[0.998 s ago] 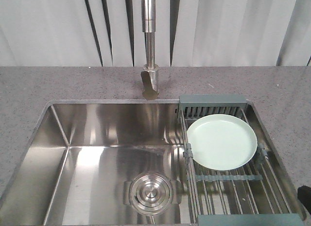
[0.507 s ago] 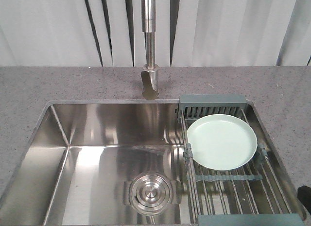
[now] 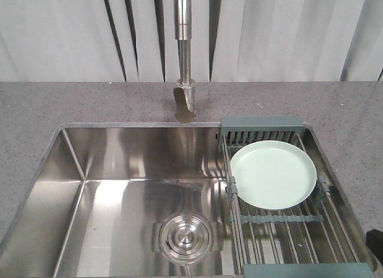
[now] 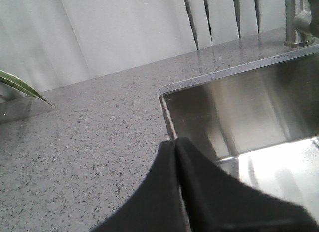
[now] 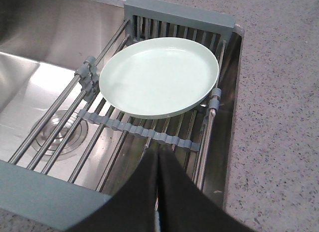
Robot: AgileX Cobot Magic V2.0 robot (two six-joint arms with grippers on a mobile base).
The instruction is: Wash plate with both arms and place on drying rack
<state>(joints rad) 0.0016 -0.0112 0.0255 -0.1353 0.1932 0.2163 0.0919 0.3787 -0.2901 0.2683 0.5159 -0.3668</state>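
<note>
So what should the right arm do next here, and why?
Probably open the right gripper and ease it forward toward the near rim of the plate. The plate lies flat on the drying rack, untouched, and the fingers are closed together well away from it, so they can't take the rim as they are.

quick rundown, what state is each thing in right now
round pale mint-green plate: lying flat, face up, on the rack, not gripped
steel-wire drying rack: spanning the sink's right side, holding only the plate
steel faucet: no water visible
stainless sink: basin looks bare apart from its round drain
left gripper: shut, holding nothing, by the sink's corner
right gripper: shut, holding nothing, by the rack's near right corner
</note>
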